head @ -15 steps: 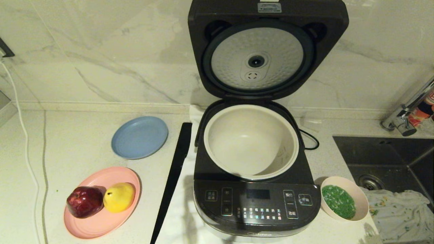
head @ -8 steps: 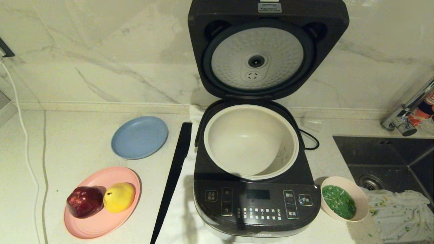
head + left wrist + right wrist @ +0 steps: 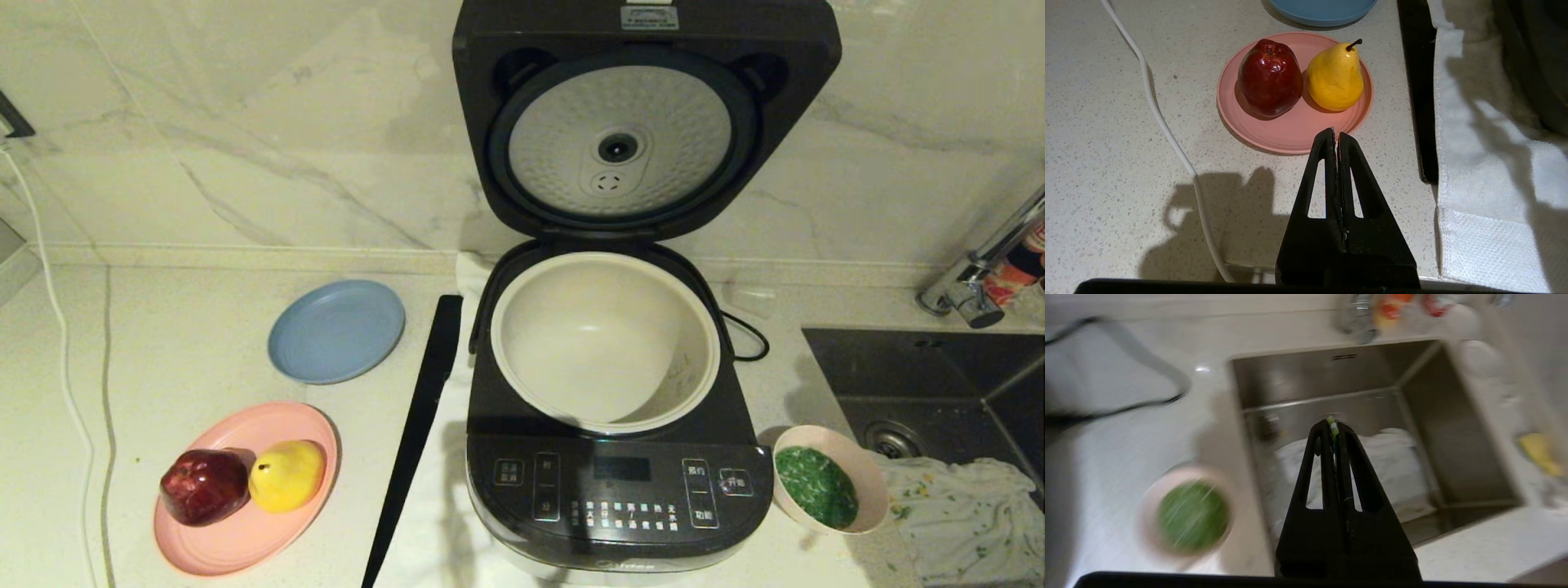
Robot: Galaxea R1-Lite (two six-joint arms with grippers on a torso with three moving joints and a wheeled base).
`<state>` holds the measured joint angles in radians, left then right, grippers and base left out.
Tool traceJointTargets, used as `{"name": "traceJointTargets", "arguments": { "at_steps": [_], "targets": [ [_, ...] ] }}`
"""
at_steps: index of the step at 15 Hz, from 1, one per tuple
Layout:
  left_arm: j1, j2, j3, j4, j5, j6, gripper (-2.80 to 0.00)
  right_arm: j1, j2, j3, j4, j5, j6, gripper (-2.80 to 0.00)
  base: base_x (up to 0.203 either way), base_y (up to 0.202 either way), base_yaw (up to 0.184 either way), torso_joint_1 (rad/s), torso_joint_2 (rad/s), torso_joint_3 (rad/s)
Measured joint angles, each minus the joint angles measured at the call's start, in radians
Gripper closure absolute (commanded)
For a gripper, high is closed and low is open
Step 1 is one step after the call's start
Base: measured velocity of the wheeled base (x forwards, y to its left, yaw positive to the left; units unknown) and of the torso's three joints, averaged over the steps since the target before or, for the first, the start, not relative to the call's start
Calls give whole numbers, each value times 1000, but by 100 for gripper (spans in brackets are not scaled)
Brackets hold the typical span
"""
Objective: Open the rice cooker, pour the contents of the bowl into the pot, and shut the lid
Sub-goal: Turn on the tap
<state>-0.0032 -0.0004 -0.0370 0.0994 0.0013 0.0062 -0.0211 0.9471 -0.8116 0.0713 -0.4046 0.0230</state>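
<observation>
The rice cooker [image 3: 620,482] stands mid-counter with its lid [image 3: 645,122] swung up against the wall, silver underside showing. Its cream pot [image 3: 522,343] looks empty. The pale bowl [image 3: 873,482] sits on the counter by the cooker's front right corner and holds the green contents [image 3: 816,486]. Neither gripper shows in the head view. My right gripper [image 3: 1332,425] hangs shut over the sink [image 3: 1331,371], a couple of green grains stuck at its tips, with the bowl [image 3: 1151,506] off to one side. My left gripper [image 3: 1336,132] is shut and empty above the counter near the pink plate [image 3: 1290,134].
A red apple [image 3: 1269,77] and a yellow pear [image 3: 1335,77] lie on the pink plate. A blue plate [image 3: 336,331], a black strip [image 3: 416,433] and a white cable [image 3: 57,343] lie left of the cooker. Sink [image 3: 922,367], cloth [image 3: 963,506] and faucet [image 3: 971,286] are at the right.
No object has moved. A shadow by the bowl has shifted from the counter's front right toward the back.
</observation>
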Motion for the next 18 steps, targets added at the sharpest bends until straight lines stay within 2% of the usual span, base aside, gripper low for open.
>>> {"name": "traceJointTargets", "arguments": {
  "at_steps": [3, 5, 8, 11, 14, 18],
  "targets": [
    [0, 0, 0, 0, 0, 0, 0, -18, 195, -48, -118, -115, -1, 0, 0, 0, 0, 0, 0, 0],
    [0, 0, 0, 0, 0, 0, 0, -63, 326, -83, -214, -147, -6, 0, 0, 0, 0, 0, 0, 0],
    [0, 0, 0, 0, 0, 0, 0, -161, 518, -160, -340, -162, -20, 0, 0, 0, 0, 0, 0, 0],
    [0, 0, 0, 0, 0, 0, 0, -223, 684, -236, -453, -166, -48, 0, 0, 0, 0, 0, 0, 0],
    [0, 0, 0, 0, 0, 0, 0, -242, 828, -288, -570, -168, -79, 0, 0, 0, 0, 0, 0, 0],
    [0, 0, 0, 0, 0, 0, 0, -247, 956, -383, -603, -167, -90, 0, 0, 0, 0, 0, 0, 0]
  ]
}}
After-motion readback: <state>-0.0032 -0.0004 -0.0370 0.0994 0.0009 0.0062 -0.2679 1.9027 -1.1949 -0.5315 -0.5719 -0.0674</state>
